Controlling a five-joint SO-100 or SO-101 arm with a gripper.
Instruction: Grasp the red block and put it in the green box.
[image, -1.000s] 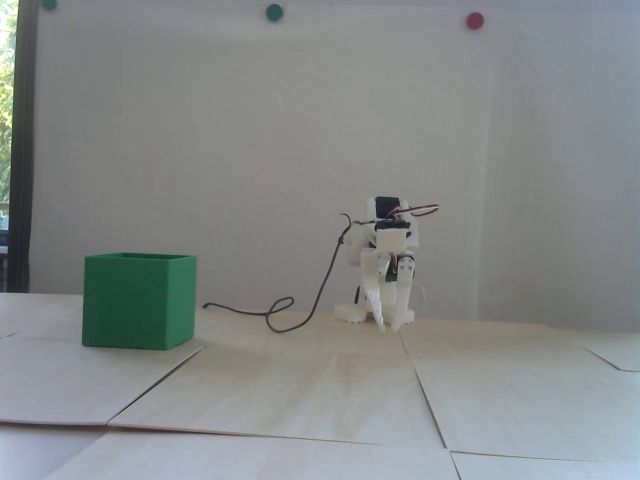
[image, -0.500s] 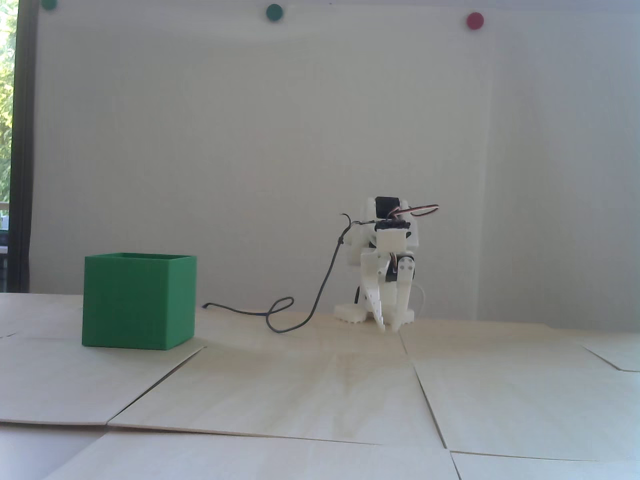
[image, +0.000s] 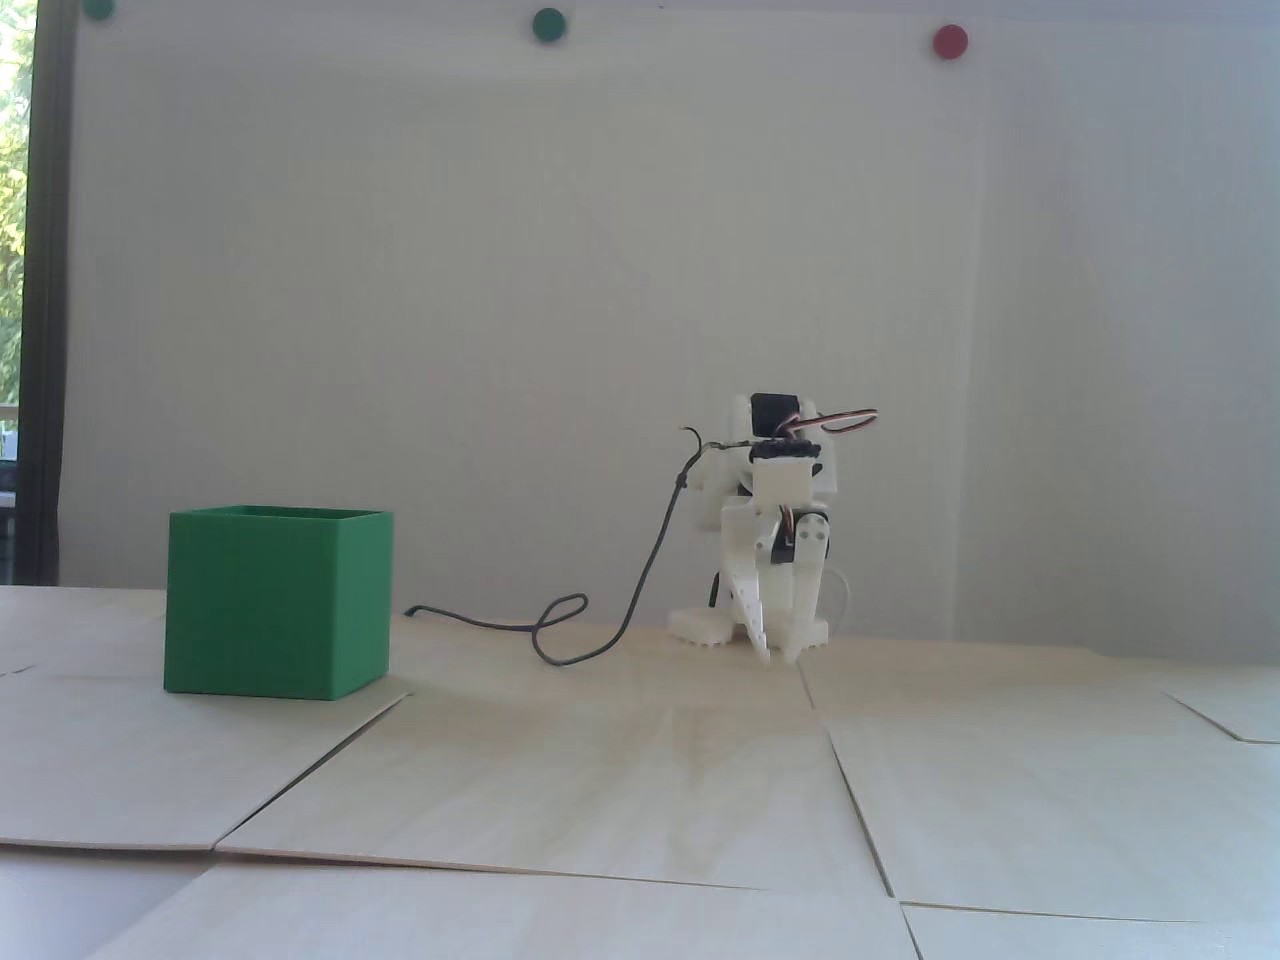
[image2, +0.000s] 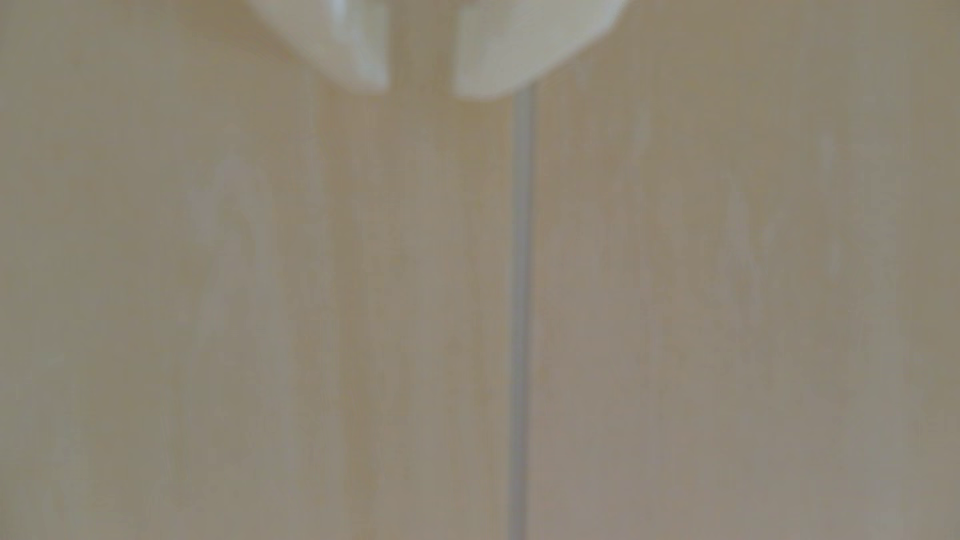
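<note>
The green box (image: 275, 600) stands on the wooden table at the left of the fixed view, its top open. The red block shows in neither view. The white arm (image: 785, 480) sits folded at the back of the table, well to the right of the box. Its gripper (image: 781, 657) points down, tips close to the table. In the wrist view the gripper (image2: 421, 91) enters from the top edge, blurred. A narrow gap separates the two white fingertips (image2: 363, 62), with only bare wood showing between them.
A dark cable (image: 560, 640) loops across the table between the box and the arm. The table is made of pale wooden panels with seams (image2: 519, 311). On the white wall behind hang round dots, two green (image: 548, 24) and one red (image: 949, 41).
</note>
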